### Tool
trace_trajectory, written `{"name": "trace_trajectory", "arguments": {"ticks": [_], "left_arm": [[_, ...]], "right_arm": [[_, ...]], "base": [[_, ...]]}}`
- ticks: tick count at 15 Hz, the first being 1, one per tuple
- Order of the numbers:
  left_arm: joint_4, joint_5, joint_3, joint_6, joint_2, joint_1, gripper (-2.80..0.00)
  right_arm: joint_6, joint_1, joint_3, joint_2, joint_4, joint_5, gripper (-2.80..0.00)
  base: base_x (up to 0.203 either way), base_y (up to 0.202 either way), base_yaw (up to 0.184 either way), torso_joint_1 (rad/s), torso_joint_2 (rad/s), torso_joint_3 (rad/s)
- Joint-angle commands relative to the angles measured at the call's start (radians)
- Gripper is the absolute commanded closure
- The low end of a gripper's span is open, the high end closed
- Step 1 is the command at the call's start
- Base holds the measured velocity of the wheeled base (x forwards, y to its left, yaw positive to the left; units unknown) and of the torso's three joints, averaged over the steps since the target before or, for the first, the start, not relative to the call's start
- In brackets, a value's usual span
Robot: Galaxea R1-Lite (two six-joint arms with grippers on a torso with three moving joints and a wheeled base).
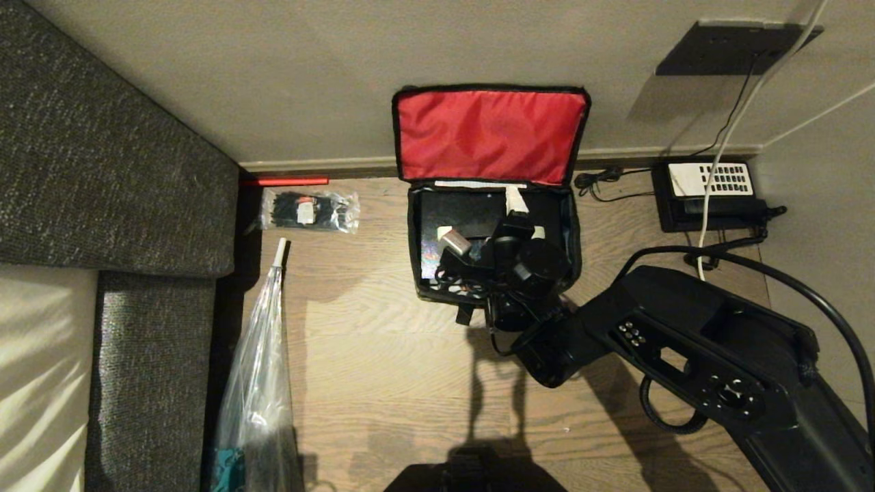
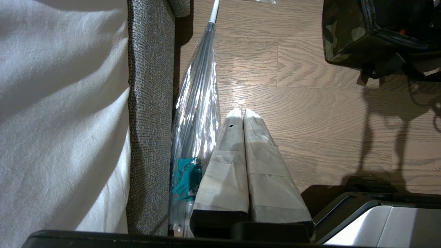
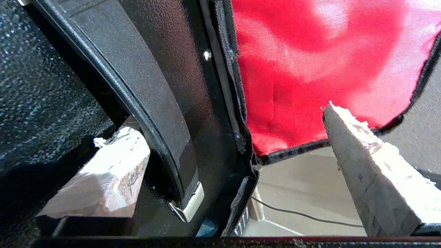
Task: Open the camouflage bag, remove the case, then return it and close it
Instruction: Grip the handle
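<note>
The bag (image 1: 489, 198) sat open on the wooden floor (image 1: 383, 355) against the wall, its red-lined lid (image 1: 489, 133) propped upright. The black case (image 1: 461, 215) lay inside it. The right pincer (image 3: 237, 137) reached down into the bag with its fingers (image 3: 365, 162) spread wide, one over the case and the other just inside the bag's back edge, gripping nothing. The left pincer (image 2: 243, 113) hung pressed shut and empty above the floor, beside a clear umbrella (image 2: 198, 103) lying along the sofa (image 2: 148, 113).
</note>
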Motion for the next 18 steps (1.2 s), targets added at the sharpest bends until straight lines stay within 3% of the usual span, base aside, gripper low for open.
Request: {"name": "trace_trajectory", "arguments": {"ticks": [1, 15, 16, 18], "left_arm": [[0.0, 0.0, 0.003, -0.001, -0.002, 0.0, 0.0], [0.0, 0.0, 0.003, -0.001, -0.002, 0.0, 0.0], [0.0, 0.0, 0.003, -0.001, -0.002, 0.0, 0.0], [0.0, 0.0, 0.003, -0.001, -0.002, 0.0, 0.0]], "right_arm": [[-0.009, -0.004, 0.001, 0.015, -0.004, -0.006, -2.8], [-0.008, -0.02, -0.08, 0.067, -0.004, 0.0, -2.8], [-0.006, -0.022, -0.084, 0.069, -0.004, 0.0, 0.0], [-0.002, -0.02, -0.083, 0.066, -0.004, 0.0, 0.0]], "base": [[0.0, 0.0, 0.0, 0.0, 0.0, 0.0], [0.0, 0.0, 0.0, 0.0, 0.0, 0.0], [0.0, 0.0, 0.0, 0.0, 0.0, 0.0], [0.0, 0.0, 0.0, 0.0, 0.0, 0.0]]}}
